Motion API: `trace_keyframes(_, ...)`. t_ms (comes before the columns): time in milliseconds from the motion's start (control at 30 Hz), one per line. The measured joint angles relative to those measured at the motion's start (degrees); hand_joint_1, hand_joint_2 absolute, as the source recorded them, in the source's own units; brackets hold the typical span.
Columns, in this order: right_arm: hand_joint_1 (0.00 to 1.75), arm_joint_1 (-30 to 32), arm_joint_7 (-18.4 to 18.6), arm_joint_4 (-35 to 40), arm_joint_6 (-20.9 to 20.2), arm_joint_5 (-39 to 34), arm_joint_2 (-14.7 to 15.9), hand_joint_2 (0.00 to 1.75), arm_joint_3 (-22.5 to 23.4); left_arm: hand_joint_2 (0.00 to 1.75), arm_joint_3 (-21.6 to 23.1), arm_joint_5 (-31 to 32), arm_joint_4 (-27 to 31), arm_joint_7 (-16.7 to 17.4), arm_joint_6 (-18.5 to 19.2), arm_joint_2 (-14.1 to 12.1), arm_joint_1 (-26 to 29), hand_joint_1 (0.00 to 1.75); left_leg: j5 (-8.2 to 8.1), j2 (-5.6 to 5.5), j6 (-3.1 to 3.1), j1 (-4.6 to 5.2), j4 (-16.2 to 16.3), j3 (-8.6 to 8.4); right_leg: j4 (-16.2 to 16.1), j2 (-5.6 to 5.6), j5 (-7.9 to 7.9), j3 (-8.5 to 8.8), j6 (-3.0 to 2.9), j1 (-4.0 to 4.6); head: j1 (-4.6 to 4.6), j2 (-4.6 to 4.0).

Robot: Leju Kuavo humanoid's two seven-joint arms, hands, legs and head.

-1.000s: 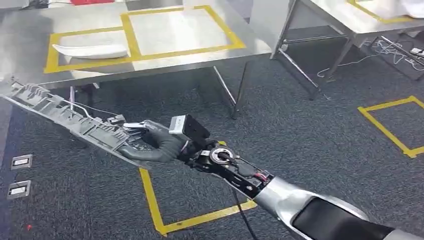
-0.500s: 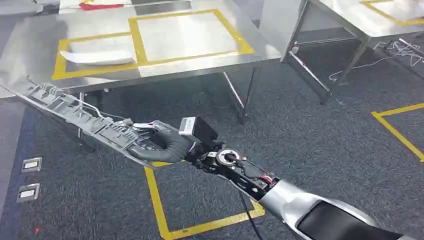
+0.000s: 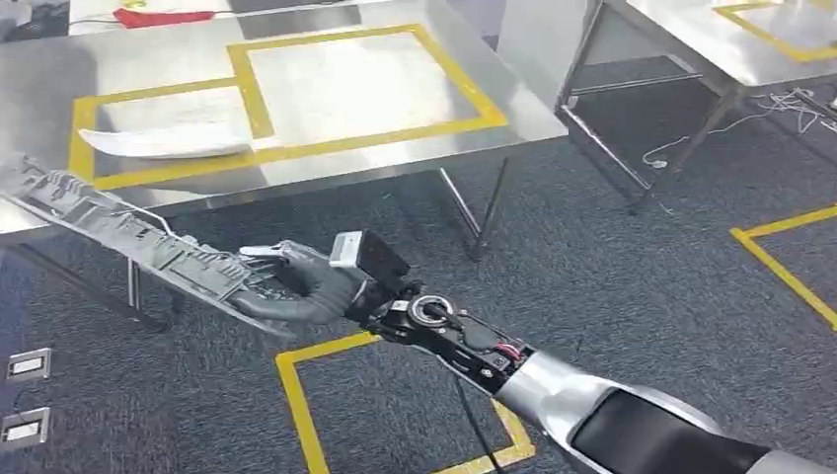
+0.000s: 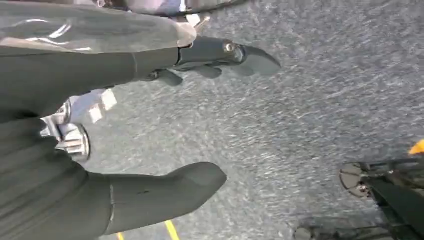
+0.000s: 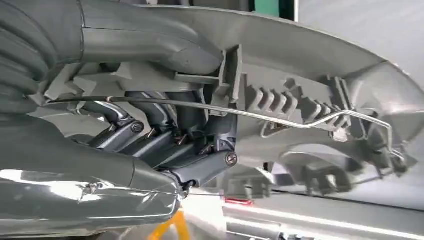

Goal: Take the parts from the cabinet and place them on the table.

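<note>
The right hand (image 3: 301, 284) grips the long grey part (image 3: 128, 237) near its end; the part's far end overlaps the bench (image 3: 375, 148) edge. The left hand (image 4: 150, 125) hangs open, holding nothing.

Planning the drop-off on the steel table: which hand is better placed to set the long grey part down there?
The right. The right hand already grips the long grey part, whose far end reaches toward the steel table. The left hand holds nothing, its fingers apart above the carpet.
</note>
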State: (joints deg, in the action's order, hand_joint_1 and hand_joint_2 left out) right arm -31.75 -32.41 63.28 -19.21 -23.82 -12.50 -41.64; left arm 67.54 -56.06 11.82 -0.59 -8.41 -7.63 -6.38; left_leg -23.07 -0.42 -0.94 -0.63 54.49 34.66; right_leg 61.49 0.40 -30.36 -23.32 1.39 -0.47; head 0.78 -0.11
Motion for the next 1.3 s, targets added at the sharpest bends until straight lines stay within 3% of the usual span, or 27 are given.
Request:
trace_keyframes(33, 1.75, 0.4, 0.0, -0.2, 0.0, 0.0, 0.1, 1.75, 0.0, 1.75, 0.0, 0.0, 0.0, 0.0, 0.0, 0.0, 0.4, 0.00, -0.62, -0.02, -0.25, 0.07, -1.0, -1.74, 4.6, -0.07, -0.40, -2.89, -0.15, 0.00, 0.44, 0.00)
trace_keyframes(100, 1.75, 1.5, 0.0, -0.6, 0.0, 0.0, 0.6, 1.75, 0.0, 1.75, 0.0, 0.0, 0.0, 0.0, 0.0, -0.1, 1.1, 0.00, -2.00, -0.36, -0.37, 0.14, -3.6, -6.20, 9.5, -0.04, -5.70, -7.78, -0.15, 0.17, 0.70, 0.00)
trace_keyframes(167, 1.75, 1.8, 0.0, -1.0, 0.0, 0.0, 0.7, 1.75, 0.0, 1.75, 0.0, 0.0, 0.0, 0.0, 0.0, -0.1, 1.5, 0.00, -3.44, -0.92, -0.34, 0.33, -6.3, -11.02, 8.2, -0.03, -10.72, -11.68, -0.26, 0.29, 1.14, 0.00)
trace_keyframes(200, 1.75, 1.8, 0.0, -1.0, 0.0, 0.0, 0.7, 1.75, 0.0, 1.75, 0.0, 0.0, 0.0, 0.0, 0.0, -0.1, 1.5, 0.00, -4.26, -1.14, -0.33, 0.43, -7.6, -13.47, 5.6, -0.03, -10.80, -13.19, -0.40, 0.33, 1.27, 0.00)
trace_keyframes(233, 1.75, 1.8, 0.1, -1.0, 0.0, 0.0, 0.7, 1.75, 0.0, 1.75, 0.0, 0.0, 0.0, 0.0, 0.0, -0.1, 1.5, 0.00, -5.15, -1.29, -0.28, 0.60, -8.6, -15.78, 2.1, 0.00, -8.23, -14.28, -0.68, 0.50, 1.53, 0.00)
trace_keyframes(267, 1.75, 1.8, 0.1, -1.0, 0.0, 0.0, 0.8, 1.75, 0.0, 1.75, 0.0, 0.0, 0.0, 0.0, 0.0, -0.1, 1.5, 0.00, -6.22, -1.34, -0.21, 0.72, -9.5, -18.04, -2.3, 0.03, -1.65, -15.18, -1.21, 0.62, 1.73, 0.00)
trace_keyframes(300, 1.75, 1.9, 0.1, -1.3, -0.1, 0.0, 0.9, 1.75, 0.0, 1.75, 0.0, -0.1, 0.0, 0.0, 0.0, 0.0, 1.8, 0.00, -7.47, -1.35, -0.22, 0.75, -10.4, -19.26, -8.2, 0.01, 10.92, -15.79, -1.83, 0.92, 1.92, 0.00)
trace_keyframes(333, 1.75, 1.9, 0.0, -1.7, -0.2, 0.0, 1.2, 1.75, 0.0, 1.75, 0.0, -0.2, 0.0, 0.0, 0.0, 0.3, 1.3, 0.00, -8.87, -1.44, 0.01, 1.05, -9.4, -20.98, -13.5, 0.04, 19.14, -16.95, -1.93, 1.61, 1.11, -0.02)
trace_keyframes(400, 1.75, 2.0, -0.1, -1.6, -0.4, -0.1, 1.1, 1.75, 0.0, 1.75, 0.0, -0.3, 0.0, 0.0, 0.0, 0.0, 1.0, 0.00, -10.06, -2.00, 1.37, 0.55, -10.4, -23.21, -10.3, 0.37, 15.27, -15.13, -2.65, 1.91, 1.01, 0.00)
trace_keyframes(467, 1.75, 0.7, 0.0, -1.4, -0.4, 0.0, 0.0, 1.75, 0.0, 1.75, 0.0, -0.4, 0.0, 0.0, 0.0, -0.2, 0.0, 0.00, -6.82, -1.89, 1.99, 0.49, -1.3, -19.38, -10.1, 0.74, 13.39, -12.85, -3.27, 1.76, 1.51, 0.00)
trace_keyframes(500, 1.75, 0.1, 0.1, -1.4, -0.6, 0.0, 0.0, 1.75, 0.0, 1.75, 0.0, -0.4, 0.0, 0.0, 0.0, 0.0, -0.1, 0.00, -4.58, -1.13, 2.42, 0.30, 6.7, -14.93, -10.8, 0.56, 12.28, -11.32, -3.47, 1.62, 1.71, -0.02)
trace_keyframes(533, 1.75, -0.2, 0.2, -1.4, -0.6, 0.0, 0.0, 1.75, 0.0, 1.75, 0.0, -0.4, 0.0, 0.0, 0.0, 0.2, -0.4, 0.00, -4.65, -0.67, 2.65, 0.31, 13.0, -10.39, -11.4, 0.55, 11.38, -10.00, -3.83, 1.48, 1.18, 0.00)
trace_keyframes(600, 1.75, 0.1, 0.2, -1.5, -1.0, 0.0, 0.0, 1.75, 0.0, 1.75, 0.0, -0.5, 0.0, -0.1, 0.0, 0.3, -0.6, 0.00, -10.19, -0.35, 3.08, 0.00, 18.3, -3.33, -11.2, 0.81, 10.02, -7.75, -3.77, 1.27, 0.70, 0.00)
trace_keyframes(667, 1.75, 0.0, 0.0, -1.5, -1.3, -0.1, -0.2, 1.75, 0.0, 1.75, 0.0, -0.5, 0.0, -0.1, 0.0, 0.2, -0.4, 0.00, -16.78, -0.19, 3.25, -0.19, 17.2, 0.38, -11.2, 1.32, 8.39, -5.58, -3.66, 1.12, 0.42, 0.00)
trace_keyframes(700, 1.75, -0.1, -0.1, -1.5, -1.3, -0.1, -0.2, 1.75, 0.0, 1.75, 0.0, -0.5, 0.0, -0.1, -0.1, 0.2, -0.4, 0.00, -17.57, -0.17, 3.27, -0.19, 15.1, 1.43, -11.3, 1.55, 7.51, -4.27, -3.48, 1.00, 0.33, 0.00)
trace_keyframes(733, 1.75, -0.1, -0.1, -1.5, -1.2, -0.1, -0.2, 1.75, 0.0, 1.75, 0.0, -0.5, 0.0, -0.1, -0.1, 0.2, -0.3, 0.00, -16.10, -0.17, 3.23, -0.20, 11.9, 1.93, -11.3, 1.59, 6.53, -2.91, -3.24, 0.82, 0.22, 0.00)
trace_keyframes(767, 1.75, -0.1, 0.0, -1.5, -0.9, -0.1, -0.2, 1.75, 0.0, 1.75, 0.0, -0.4, 0.0, -0.2, -0.1, 0.2, -0.3, 0.00, -11.68, -0.09, 3.34, -0.20, 7.7, 2.03, -11.3, 1.57, 5.49, -1.71, -2.96, 0.75, 0.11, 0.00)
trace_keyframes(800, 1.75, -0.1, 0.0, -1.5, -0.9, -0.1, -0.2, 1.75, 0.0, 1.75, 0.0, -0.4, 0.0, -0.3, -0.2, 0.2, -0.2, 0.00, -3.66, -0.03, 3.16, -0.22, 3.1, 2.00, -11.2, 1.39, 4.76, -1.56, -2.72, 0.74, -0.17, 0.00)
trace_keyframes(833, 1.75, -0.1, 0.1, -1.6, -0.9, -0.1, -0.1, 1.75, 0.0, 1.75, 0.0, -0.4, 0.0, -0.3, -0.2, 0.2, 0.1, 0.00, 1.46, 0.10, 3.03, -0.31, -0.6, 3.14, -10.2, 1.59, 3.91, -0.34, -2.52, 0.94, -0.66, 0.00)
trace_keyframes(867, 1.75, -0.2, 0.1, -1.4, -0.7, -0.1, -0.1, 1.75, 0.0, 1.75, 0.0, -0.3, 0.0, -0.3, -0.2, 0.0, -0.3, 0.00, 0.64, 0.41, 2.82, -0.07, -1.6, 3.36, -9.8, 2.01, 2.82, -1.46, -2.01, 1.24, -0.90, 0.00)
trace_keyframes(900, 1.75, 0.0, 0.4, -1.3, -0.5, 0.1, -0.2, 1.75, 0.0, 1.75, 0.0, -0.3, 0.0, -0.3, -0.2, 0.0, -0.3, 0.00, 1.68, 0.07, 2.30, -0.17, -1.4, 3.17, -9.7, 1.88, 1.60, -1.22, -1.90, 1.42, -0.39, 0.00)
trace_keyframes(967, 1.75, -0.3, 0.3, -0.6, 0.0, 0.0, -0.2, 1.75, 0.0, 1.75, 0.0, 0.1, 0.0, -0.4, -0.2, 0.4, -0.5, 0.00, 0.60, 0.15, 1.54, -0.74, -1.7, 2.54, -10.4, 1.70, -0.73, 0.17, -1.42, 1.89, -0.46, 0.00)
trace_keyframes(1000, 1.75, -0.4, 0.2, -0.4, 0.1, 0.0, -0.2, 1.75, 0.1, 1.75, 0.0, 0.3, 0.0, -0.6, -0.2, 0.3, -0.6, 0.00, 1.97, 0.56, 1.60, -0.82, -2.3, 2.18, -9.2, 0.79, -1.29, 0.07, -0.94, 1.51, -0.39, 0.00)
trace_keyframes(1067, 1.75, -0.2, -1.0, -0.1, 0.1, -0.1, -0.2, 1.75, 0.1, 1.75, 0.0, 0.5, 0.0, -0.7, -0.2, 0.3, -0.6, 0.00, 4.13, 0.88, 0.42, -0.66, -2.0, 1.90, -1.9, -0.04, -6.82, -2.78, -0.14, 0.96, 0.90, 0.00)
trace_keyframes(1133, 1.75, 0.6, -2.7, 0.5, 0.0, -0.8, -0.2, 1.75, 0.7, 1.75, 0.0, 0.6, 0.0, -0.7, -0.2, 0.3, -0.7, 0.00, 3.66, 0.87, 0.12, -0.35, -1.3, 1.93, 7.3, -0.07, -11.13, -7.59, 0.16, 0.73, 1.18, 0.00)
trace_keyframes(1200, 1.75, 0.9, -3.4, 1.1, 0.2, -1.1, 0.0, 1.75, 1.4, 1.75, 0.0, 0.6, 0.0, -0.7, -0.2, 0.3, -0.7, 0.00, 3.10, 0.76, -0.03, 0.10, -1.1, 1.52, 8.0, -0.05, -8.59, -8.87, -0.08, 0.69, 1.90, 0.00)
trace_keyframes(1300, 1.75, 0.9, -3.5, 2.7, 1.7, -1.1, 0.2, 1.75, 2.4, 1.75, 0.0, 0.6, 0.0, -0.7, -0.2, 0.4, -0.6, 0.00, 2.01, 0.55, -0.19, 0.85, -0.7, 0.59, -6.5, -0.07, 0.92, -4.10, -1.94, 1.39, 2.62, 0.00)
